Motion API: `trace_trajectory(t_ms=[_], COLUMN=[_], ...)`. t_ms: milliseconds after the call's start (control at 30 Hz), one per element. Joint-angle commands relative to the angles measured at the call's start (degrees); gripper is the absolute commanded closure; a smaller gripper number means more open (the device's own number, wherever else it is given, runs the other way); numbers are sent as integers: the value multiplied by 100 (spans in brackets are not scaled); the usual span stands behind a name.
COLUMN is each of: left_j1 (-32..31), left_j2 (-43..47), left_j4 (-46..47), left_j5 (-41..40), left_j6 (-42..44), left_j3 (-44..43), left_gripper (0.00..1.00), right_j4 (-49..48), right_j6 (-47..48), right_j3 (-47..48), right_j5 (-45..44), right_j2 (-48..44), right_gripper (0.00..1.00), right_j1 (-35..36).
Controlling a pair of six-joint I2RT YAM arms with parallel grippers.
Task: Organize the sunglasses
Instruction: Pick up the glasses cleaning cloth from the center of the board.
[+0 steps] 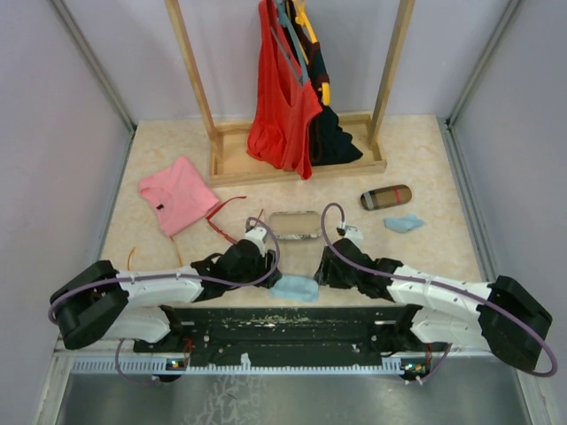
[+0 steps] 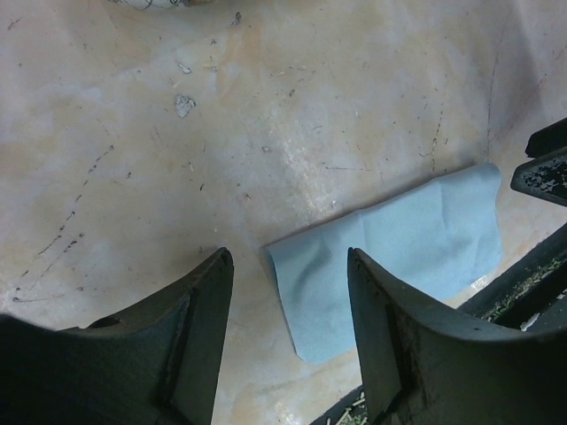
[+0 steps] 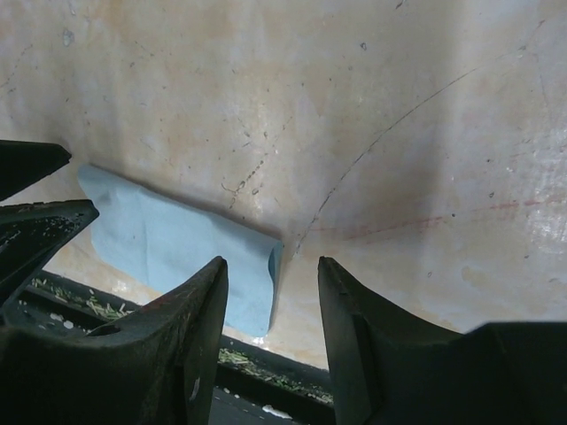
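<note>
Now the sunglasses (image 1: 294,225) lie sideways just past both grippers, a bit closer to the left gripper (image 2: 288,255) than the right gripper (image 3: 270,261), both wide apart and holding nothing

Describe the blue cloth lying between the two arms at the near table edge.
The blue cloth is light blue, soft-looking fabric, folded flat into a rough rectangle; the right wrist view shows a doubled edge at one end. It lies on the marbled table, right by its near edge, between both arms. The left claw and right claw are open, and neither grips it.
</note>
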State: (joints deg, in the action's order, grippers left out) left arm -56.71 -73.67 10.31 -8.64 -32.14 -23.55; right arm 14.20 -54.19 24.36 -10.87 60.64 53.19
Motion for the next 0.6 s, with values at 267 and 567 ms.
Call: trace_trajectory(t_ms=[267,567], left_j1=[46,46], left_j2=[-304,-454], left_j4=[16,87], left_j5=[381,499], left_j6=[-83,-111], left_j3=[-220,-192], left_gripper=[43,48], right_j4=[-284,-562], right_j6=[-307,-461], right_j3=[-20,-127], right_j5=[399,499], right_j2=[320,505], right_gripper=[56,62], right_j1=[-77,-195])
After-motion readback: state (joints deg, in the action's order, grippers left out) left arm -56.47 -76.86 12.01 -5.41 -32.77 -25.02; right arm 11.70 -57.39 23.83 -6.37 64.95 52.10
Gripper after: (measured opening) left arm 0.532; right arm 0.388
